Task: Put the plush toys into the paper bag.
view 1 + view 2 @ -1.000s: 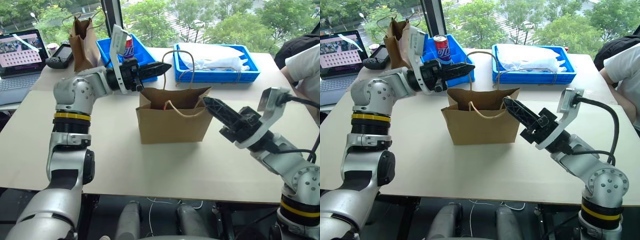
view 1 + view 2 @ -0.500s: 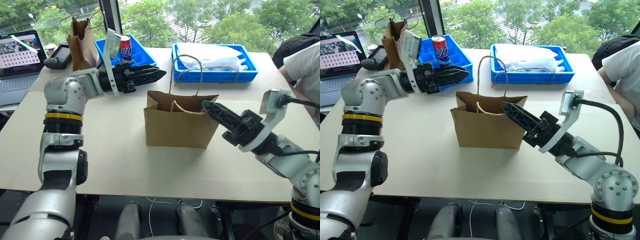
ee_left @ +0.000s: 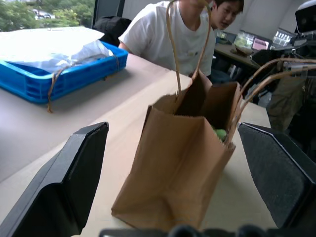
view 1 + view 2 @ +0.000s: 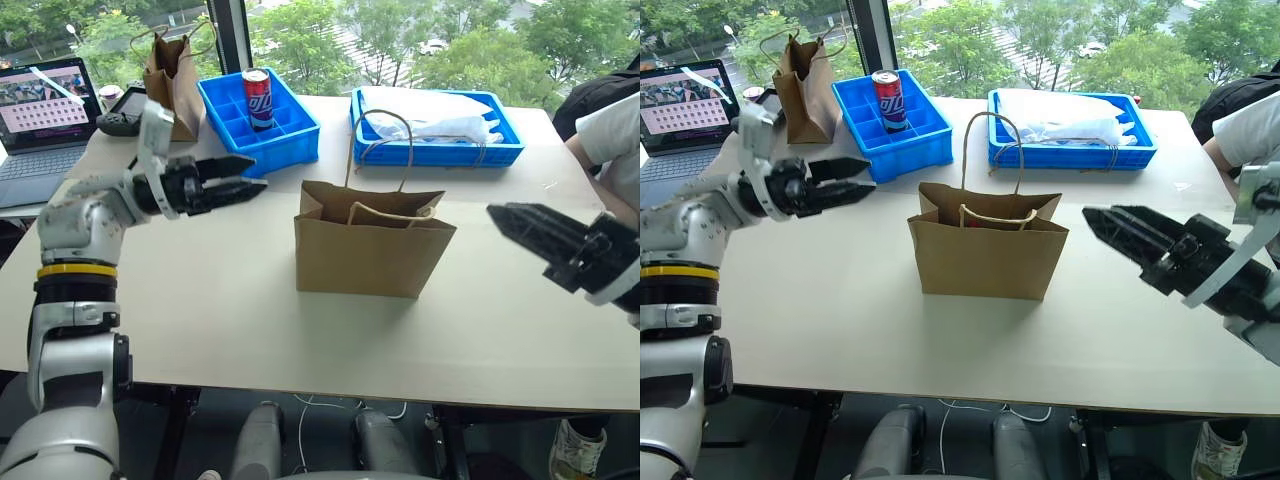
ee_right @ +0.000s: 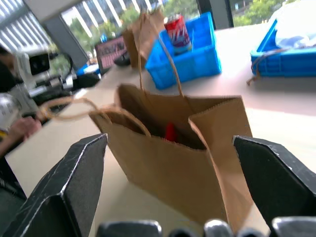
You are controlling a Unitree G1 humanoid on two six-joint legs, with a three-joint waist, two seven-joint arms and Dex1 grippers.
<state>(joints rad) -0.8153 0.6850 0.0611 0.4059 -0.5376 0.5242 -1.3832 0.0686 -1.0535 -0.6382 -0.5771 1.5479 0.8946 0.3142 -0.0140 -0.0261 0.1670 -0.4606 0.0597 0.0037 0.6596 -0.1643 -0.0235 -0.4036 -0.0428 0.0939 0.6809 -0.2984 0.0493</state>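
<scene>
The paper bag (image 4: 370, 250) stands upright and open mid-table, its twine handles loose. Inside it, the right wrist view shows the red plush toy (image 5: 170, 132), and the left wrist view shows a bit of the green plush toy (image 3: 220, 134). My left gripper (image 4: 250, 173) hovers off the bag's left side, pointing at it, open and empty. My right gripper (image 4: 505, 222) hangs off the bag's right side, also aimed at it, open and empty. Neither gripper touches the bag.
Behind the bag sit a blue crate (image 4: 290, 125) holding a soda can (image 4: 258, 98) and a blue tray (image 4: 440, 145) with white plastic. A darker, narrower paper bag (image 4: 172, 70), a laptop (image 4: 45, 105) and a handheld device (image 4: 125, 120) are far left. A person (image 4: 612, 120) sits at the right.
Both grippers have gone from shut to open and drawn away from the bag's top, the left one leftward and lower, the right one rightward. The bag now stands free.
</scene>
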